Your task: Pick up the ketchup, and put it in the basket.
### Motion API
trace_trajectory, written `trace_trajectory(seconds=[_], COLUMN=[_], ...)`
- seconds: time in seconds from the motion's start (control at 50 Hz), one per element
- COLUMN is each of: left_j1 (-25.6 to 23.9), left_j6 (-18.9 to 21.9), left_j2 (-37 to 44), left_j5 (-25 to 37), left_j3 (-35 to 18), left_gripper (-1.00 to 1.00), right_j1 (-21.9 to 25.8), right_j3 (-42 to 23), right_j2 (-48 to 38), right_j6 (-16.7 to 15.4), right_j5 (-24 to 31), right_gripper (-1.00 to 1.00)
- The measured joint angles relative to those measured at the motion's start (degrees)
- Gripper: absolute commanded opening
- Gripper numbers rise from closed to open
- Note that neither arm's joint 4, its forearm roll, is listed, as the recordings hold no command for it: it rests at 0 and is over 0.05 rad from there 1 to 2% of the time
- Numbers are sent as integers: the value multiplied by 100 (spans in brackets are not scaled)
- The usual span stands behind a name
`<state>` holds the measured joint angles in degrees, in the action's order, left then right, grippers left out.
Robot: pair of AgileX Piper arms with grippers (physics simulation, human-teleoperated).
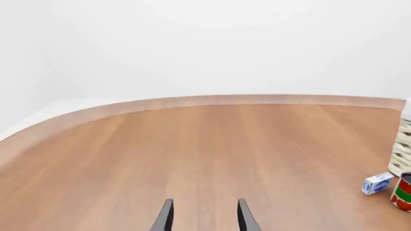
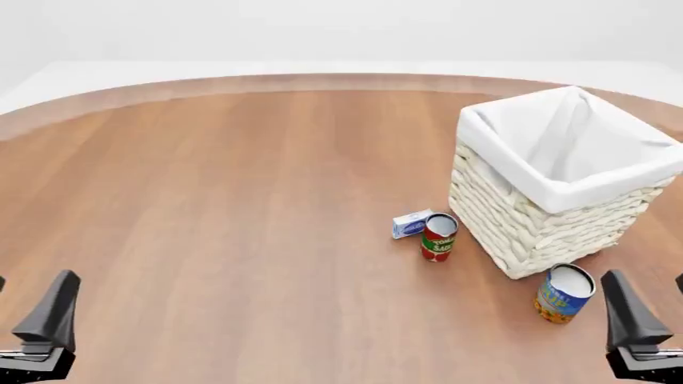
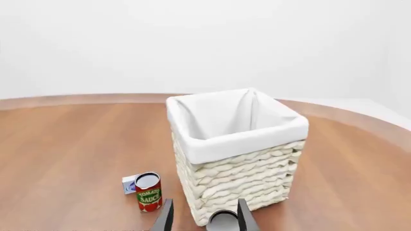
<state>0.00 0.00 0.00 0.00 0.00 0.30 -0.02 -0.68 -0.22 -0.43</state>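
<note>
My left pincer (image 1: 204,216) has two thin fingers of dark grey, almost black colour, each one narrow at the tip and wider toward the base, with a smooth matt surface. My right pincer (image 3: 204,215) has the same two dark tapered fingers. In the front view each finger looks like a flat dark wedge standing on a blocky dark base with a paler grey edge; I cannot see any cables, screws or markings.

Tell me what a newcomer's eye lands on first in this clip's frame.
The big cream wicker basket with its white liner dominates the table's right side. At its near-left foot stand a red tomato sauce can and a small blue-white box, with a blue-yellow can at its near corner. No ketchup bottle shows in any view.
</note>
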Motion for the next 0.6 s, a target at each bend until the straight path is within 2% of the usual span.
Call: trace_trajectory(seconds=[0.22, 0.4, 0.6], left_j1=[0, 0, 0], left_j6=[0, 0, 0], left_j2=[0, 0, 0], left_j5=[0, 0, 0], left_j3=[0, 0, 0], left_gripper=[100, 100, 100], right_j1=[19, 96, 470], right_j3=[-1, -1, -1], right_j2=[-626, -1607, -2428], right_j6=[25, 53, -178], right_j5=[-534, -1493, -2293], right_gripper=[100, 100, 100])
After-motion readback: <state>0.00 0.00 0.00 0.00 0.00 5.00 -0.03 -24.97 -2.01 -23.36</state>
